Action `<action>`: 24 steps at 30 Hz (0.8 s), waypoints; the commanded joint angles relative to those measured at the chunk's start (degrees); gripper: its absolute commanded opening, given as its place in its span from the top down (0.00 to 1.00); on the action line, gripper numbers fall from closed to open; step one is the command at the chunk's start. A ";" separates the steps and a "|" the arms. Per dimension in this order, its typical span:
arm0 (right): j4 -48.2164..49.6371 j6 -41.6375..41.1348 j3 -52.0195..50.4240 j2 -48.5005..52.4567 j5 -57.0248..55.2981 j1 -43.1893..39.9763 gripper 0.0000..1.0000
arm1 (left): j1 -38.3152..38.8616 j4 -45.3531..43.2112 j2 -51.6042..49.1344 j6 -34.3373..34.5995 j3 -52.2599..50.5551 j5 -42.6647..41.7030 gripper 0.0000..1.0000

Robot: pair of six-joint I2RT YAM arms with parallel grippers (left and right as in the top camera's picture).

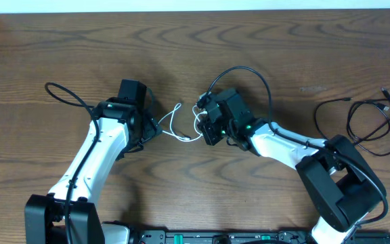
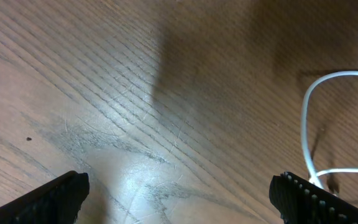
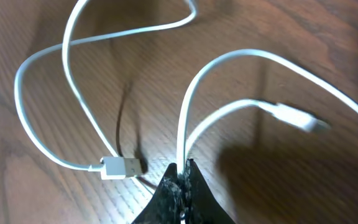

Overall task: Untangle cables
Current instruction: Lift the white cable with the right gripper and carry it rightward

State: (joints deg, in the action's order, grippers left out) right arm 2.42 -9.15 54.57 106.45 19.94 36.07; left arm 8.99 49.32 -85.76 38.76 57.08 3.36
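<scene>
One white cable [image 3: 180,127] at centre, black cable [image 1: 351,122] well apart, far right.

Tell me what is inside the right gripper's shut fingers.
The white cable: two of its strands enter the right gripper at the tips. How deep they go is hidden inside it.

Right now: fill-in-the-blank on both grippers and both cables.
1. The right gripper is ___ on the white cable.
2. The left gripper is ___, with nothing between its fingers.
3. The black cable lies apart from both grippers, on the robot's ___ side.
Missing: shut; open; right.
</scene>
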 commanded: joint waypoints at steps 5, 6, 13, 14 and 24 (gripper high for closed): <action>-1.20 -0.07 -0.04 -0.52 -3.02 -5.22 0.99 | -0.24 0.35 0.04 -0.57 0.24 0.76 0.02; -1.68 -0.07 -0.04 -0.90 -2.95 -6.32 0.99 | -0.24 0.33 0.04 -0.57 0.24 0.79 0.02; -6.45 -0.66 -0.04 -6.12 -2.86 -11.26 0.99 | -0.24 0.33 0.04 -0.57 0.24 0.79 0.02; -7.50 -0.66 -0.04 -7.58 -2.86 -11.65 0.99 | -0.24 0.33 0.04 -0.57 0.24 0.79 0.02; -14.34 -0.63 -0.04 -17.09 -2.84 -10.54 0.99 | -0.24 0.33 0.04 -0.57 0.24 0.76 0.02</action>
State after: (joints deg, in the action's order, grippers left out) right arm -11.22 -9.63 54.57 90.41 16.93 24.88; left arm 8.99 49.32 -85.76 38.74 57.08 3.36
